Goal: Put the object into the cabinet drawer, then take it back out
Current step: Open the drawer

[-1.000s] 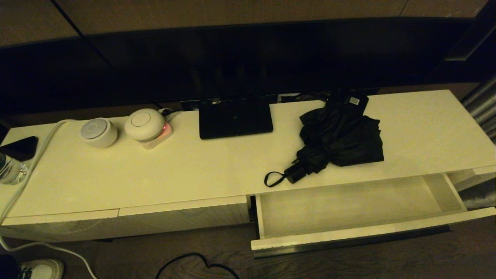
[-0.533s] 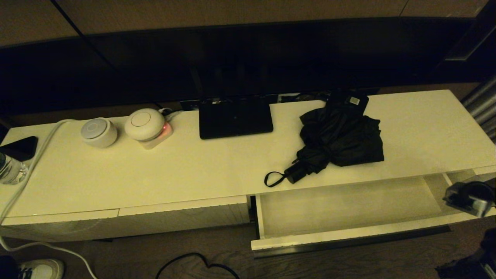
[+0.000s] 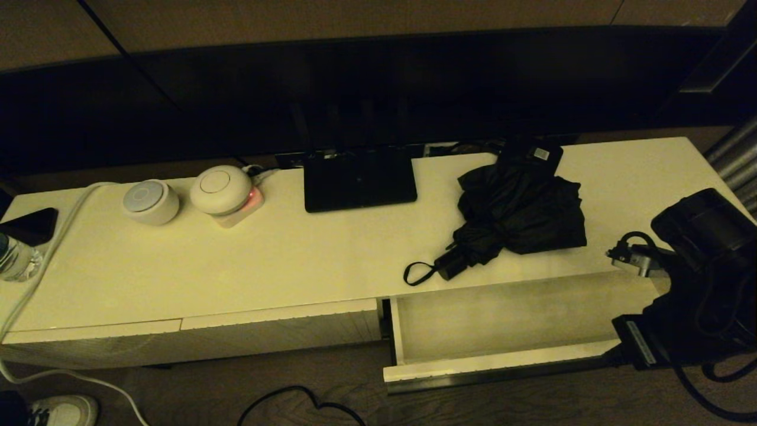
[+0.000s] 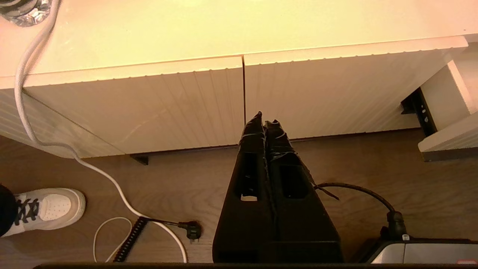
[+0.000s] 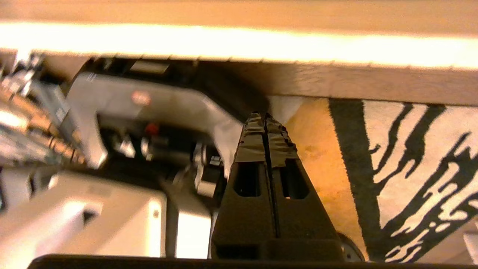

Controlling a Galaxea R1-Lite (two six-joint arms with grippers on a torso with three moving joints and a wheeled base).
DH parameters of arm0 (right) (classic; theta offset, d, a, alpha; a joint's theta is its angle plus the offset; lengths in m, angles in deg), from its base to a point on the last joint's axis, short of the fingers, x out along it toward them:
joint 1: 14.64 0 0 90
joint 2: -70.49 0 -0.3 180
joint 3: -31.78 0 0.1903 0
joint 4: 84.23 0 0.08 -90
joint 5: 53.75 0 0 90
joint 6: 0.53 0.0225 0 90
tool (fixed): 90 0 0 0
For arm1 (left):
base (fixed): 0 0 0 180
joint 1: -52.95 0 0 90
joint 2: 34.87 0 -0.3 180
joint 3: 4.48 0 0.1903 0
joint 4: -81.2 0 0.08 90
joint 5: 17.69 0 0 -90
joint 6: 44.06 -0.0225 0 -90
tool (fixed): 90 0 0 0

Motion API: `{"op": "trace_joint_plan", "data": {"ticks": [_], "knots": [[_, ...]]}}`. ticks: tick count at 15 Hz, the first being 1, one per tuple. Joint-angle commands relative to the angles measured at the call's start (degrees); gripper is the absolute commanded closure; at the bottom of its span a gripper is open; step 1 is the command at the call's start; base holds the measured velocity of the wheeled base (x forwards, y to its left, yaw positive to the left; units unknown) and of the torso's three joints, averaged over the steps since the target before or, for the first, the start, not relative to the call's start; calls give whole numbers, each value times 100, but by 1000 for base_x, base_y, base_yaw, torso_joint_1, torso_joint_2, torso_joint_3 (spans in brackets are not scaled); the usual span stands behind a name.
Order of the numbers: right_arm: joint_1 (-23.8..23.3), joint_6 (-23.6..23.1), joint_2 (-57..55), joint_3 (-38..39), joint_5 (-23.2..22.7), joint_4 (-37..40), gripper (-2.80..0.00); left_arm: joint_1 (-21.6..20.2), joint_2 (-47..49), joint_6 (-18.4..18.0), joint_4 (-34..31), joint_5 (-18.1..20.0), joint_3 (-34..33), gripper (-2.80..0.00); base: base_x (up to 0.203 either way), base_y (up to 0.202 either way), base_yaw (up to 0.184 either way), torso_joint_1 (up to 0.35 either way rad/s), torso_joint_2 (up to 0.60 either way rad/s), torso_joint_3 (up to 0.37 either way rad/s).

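Observation:
The black folding umbrella (image 3: 520,210) lies bunched on the cabinet top, its short handle and strap loop (image 3: 417,273) pointing at the front edge. Just below it the wide cream drawer (image 3: 497,362) stands pulled out with nothing inside. My right arm (image 3: 704,266) reaches in from the right above the drawer's right end, well clear of the umbrella. Its fingertips show in the head view. In the right wrist view my right gripper (image 5: 265,116) is shut and holds nothing. My left gripper (image 4: 264,120) is shut and hangs low before the closed ribbed drawer fronts (image 4: 186,108).
A flat black router (image 3: 359,180) and a small black box with a sticker (image 3: 535,155) sit at the back. Two round white devices (image 3: 151,201), a phone (image 3: 32,225), a bottle (image 3: 13,257) and a white cable (image 3: 41,266) occupy the left end. A shoe (image 3: 62,411) and cords lie on the floor.
My right arm has moved further into the head view from the lower right and now covers the drawer's right end. The umbrella and the drawer have not moved.

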Motion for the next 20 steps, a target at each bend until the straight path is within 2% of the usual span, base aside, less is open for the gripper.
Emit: {"op": "trace_joint_plan", "data": {"ticks": [1, 7, 15, 20], "knots": [[-11, 167, -451, 19, 141, -274, 0, -1, 0, 0, 0, -5, -18, 0, 0, 0, 0, 0, 0, 0], [-29, 238, -922, 32, 584, -1186, 0, -1, 0, 0, 0, -4, -18, 0, 0, 0, 0, 0, 0, 0], [-74, 259, -1285, -39, 894, -2018, 0, -1, 0, 0, 0, -3, -18, 0, 0, 0, 0, 0, 0, 0], [-66, 264, -1545, 54, 959, -2109, 0, -1, 0, 0, 0, -5, -18, 0, 0, 0, 0, 0, 0, 0]]}}
